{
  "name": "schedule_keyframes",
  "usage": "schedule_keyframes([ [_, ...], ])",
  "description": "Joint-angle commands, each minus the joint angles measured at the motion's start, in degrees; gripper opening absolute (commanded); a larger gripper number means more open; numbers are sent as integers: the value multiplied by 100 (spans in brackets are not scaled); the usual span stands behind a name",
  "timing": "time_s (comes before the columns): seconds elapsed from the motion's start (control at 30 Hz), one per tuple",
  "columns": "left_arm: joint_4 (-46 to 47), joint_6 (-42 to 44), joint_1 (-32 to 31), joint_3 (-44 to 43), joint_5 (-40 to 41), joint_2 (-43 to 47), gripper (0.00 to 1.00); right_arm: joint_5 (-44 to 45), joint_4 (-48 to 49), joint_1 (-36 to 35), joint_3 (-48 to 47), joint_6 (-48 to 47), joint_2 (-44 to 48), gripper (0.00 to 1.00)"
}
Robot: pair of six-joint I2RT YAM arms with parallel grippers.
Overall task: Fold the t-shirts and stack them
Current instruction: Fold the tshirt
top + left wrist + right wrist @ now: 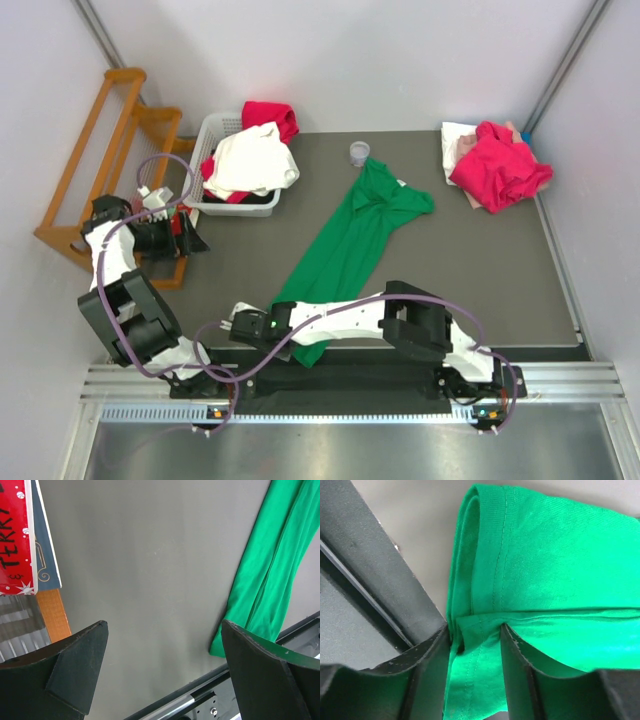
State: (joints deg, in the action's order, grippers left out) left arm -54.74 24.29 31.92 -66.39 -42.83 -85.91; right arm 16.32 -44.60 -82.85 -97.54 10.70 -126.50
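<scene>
Pinching the hem of the green t-shirt [545,555] looks like the step in hand: a bunched fold of its near end sits between the closing fingers of the right gripper [474,632], the rest running off beyond the tips as a rumpled strip on the table [150,555]. The left gripper [164,625] hangs spread wide and empty, the tee just beyond one finger. Next, probably, the hem needs spreading flat, the left taking another corner.
</scene>
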Motion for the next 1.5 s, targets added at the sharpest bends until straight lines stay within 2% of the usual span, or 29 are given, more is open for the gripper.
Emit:
schedule_keyframes([
  [0.0,-81,234,244,-260,-217,-66,99,-507,408,-144,59,257,-270,41],
  [0.27,-160,295,271,-322,-279,-128,99,-235,321,-144,200,336,-209,37],
  [0.67,-283,339,297,-427,-340,-224,99,-41,241,-144,701,538,476,7],
  [0.97,-476,366,288,-673,-524,-374,99,-612,-93,-144,534,530,1487,7],
  [1.13,-590,401,288,-788,-613,-444,99,-586,-172,-109,613,539,1777,7],
  [1.27,-634,453,288,-840,-551,-444,99,-507,-137,32,972,556,1953,7],
  [1.47,-643,419,297,-875,-683,-435,99,-507,249,716,1745,495,2313,7],
])
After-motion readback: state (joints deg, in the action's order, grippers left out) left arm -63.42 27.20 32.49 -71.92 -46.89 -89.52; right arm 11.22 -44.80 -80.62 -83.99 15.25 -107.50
